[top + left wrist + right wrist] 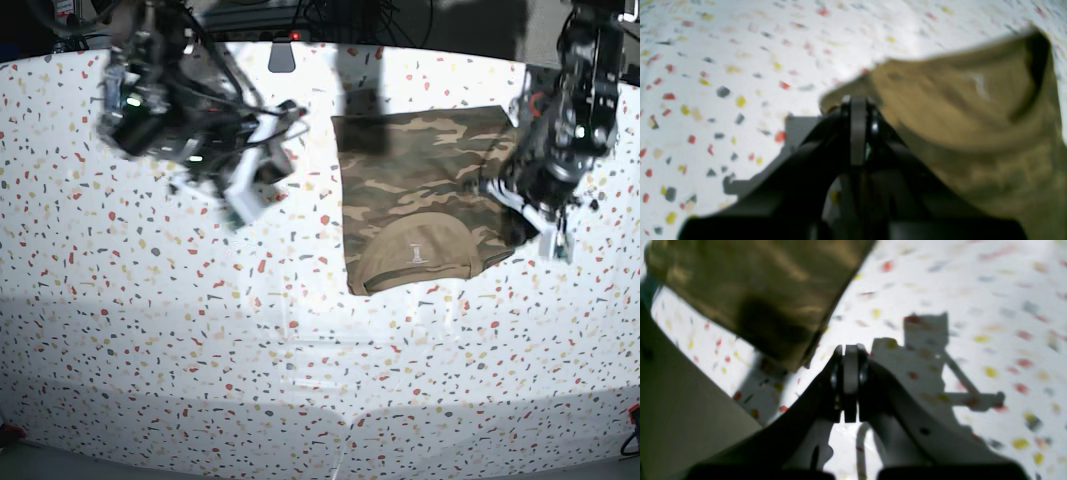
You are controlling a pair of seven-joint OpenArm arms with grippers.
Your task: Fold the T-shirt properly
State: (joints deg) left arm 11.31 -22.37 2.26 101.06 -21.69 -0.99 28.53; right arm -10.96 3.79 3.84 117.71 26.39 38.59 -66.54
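Note:
The camouflage T-shirt (pixel 410 190) lies flat right of the table's middle, its tan neck inside and small label (pixel 413 250) toward the near side. My left gripper (pixel 553 240) hovers by the shirt's right edge. In the left wrist view that gripper (pixel 858 100) is shut, its tips at the border of the blurred tan cloth (pixel 957 116), with nothing seen between the jaws. My right gripper (pixel 240 205) hangs over bare table left of the shirt. The right wrist view shows it (pixel 850 350) shut and empty, the shirt (pixel 756 283) at the upper left.
The white speckled tabletop (pixel 200 350) spreads all around the shirt. Cables and dark mounts (pixel 285 50) run along the far edge. The right arm's shadow (pixel 927 353) falls on the table beside its gripper.

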